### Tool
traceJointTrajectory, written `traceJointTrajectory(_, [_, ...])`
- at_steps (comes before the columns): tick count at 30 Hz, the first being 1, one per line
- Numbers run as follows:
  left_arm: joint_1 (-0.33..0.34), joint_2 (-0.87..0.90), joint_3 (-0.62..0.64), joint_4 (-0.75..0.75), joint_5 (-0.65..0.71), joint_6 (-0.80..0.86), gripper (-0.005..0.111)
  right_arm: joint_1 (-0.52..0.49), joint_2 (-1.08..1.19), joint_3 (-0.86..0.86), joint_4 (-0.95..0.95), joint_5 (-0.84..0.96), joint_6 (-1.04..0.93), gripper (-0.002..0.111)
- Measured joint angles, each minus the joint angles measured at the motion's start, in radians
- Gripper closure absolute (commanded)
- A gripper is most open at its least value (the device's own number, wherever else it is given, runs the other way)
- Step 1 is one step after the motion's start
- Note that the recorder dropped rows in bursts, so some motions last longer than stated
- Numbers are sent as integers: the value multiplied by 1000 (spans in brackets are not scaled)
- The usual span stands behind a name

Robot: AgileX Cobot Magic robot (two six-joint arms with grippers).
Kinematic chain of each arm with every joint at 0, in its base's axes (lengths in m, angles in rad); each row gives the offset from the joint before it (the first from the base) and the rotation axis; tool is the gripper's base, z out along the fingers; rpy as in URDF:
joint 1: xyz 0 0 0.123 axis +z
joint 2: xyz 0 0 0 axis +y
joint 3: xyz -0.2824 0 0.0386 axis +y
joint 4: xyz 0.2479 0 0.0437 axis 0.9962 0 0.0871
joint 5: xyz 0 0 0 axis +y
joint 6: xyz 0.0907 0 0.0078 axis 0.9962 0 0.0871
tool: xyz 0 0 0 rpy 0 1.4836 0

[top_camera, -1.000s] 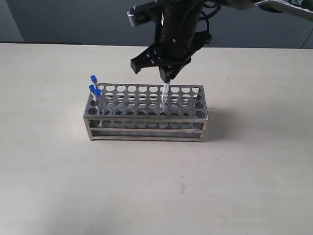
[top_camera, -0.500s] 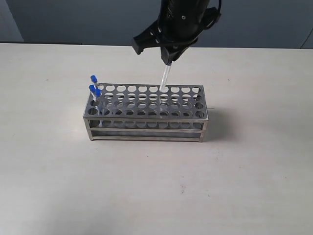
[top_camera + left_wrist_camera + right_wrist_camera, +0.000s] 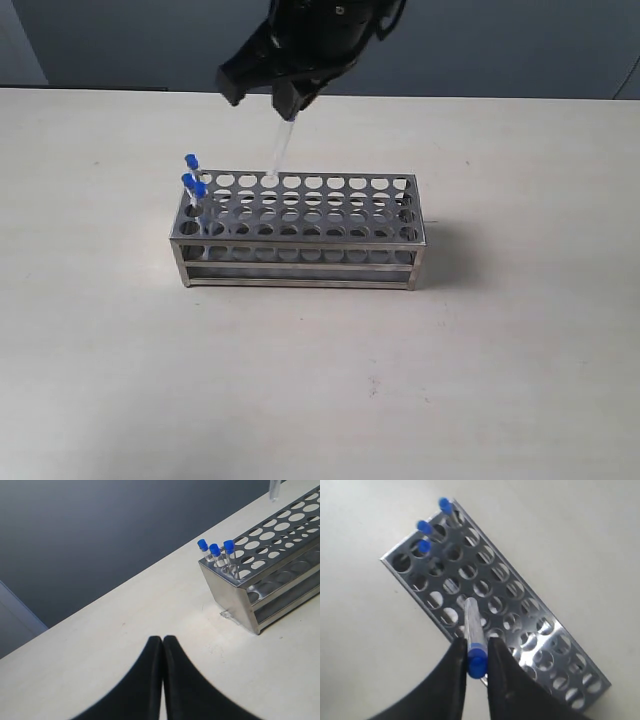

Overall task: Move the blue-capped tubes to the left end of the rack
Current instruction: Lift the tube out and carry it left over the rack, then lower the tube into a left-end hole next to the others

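Clear blue-capped tubes (image 3: 200, 188), grey hole-dotted rack (image 3: 300, 245), black right end effector (image 3: 476, 649), beige table (image 3: 450, 380).

The right claw (image 3: 286, 104) pulled its tube (image 3: 279, 155) out — then leftward

Four blue-capped tubes (image 3: 423, 545), three in holes, one tube (image 3: 281, 150) aloft, one rack (image 3: 298, 245)

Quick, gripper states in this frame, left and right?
Left gripper: closed, holding nothing.
Right gripper: closed on a blue-capped tube.
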Motion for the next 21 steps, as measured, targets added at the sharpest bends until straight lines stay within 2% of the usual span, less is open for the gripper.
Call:
traceJointTrajectory(10, [0,0,0,0,0,0,106,62,175,-223,95,4,-75,109])
traceJointTrajectory(21, [0,0,0,0,0,0,106,95,234,-237,108,6,-81,109])
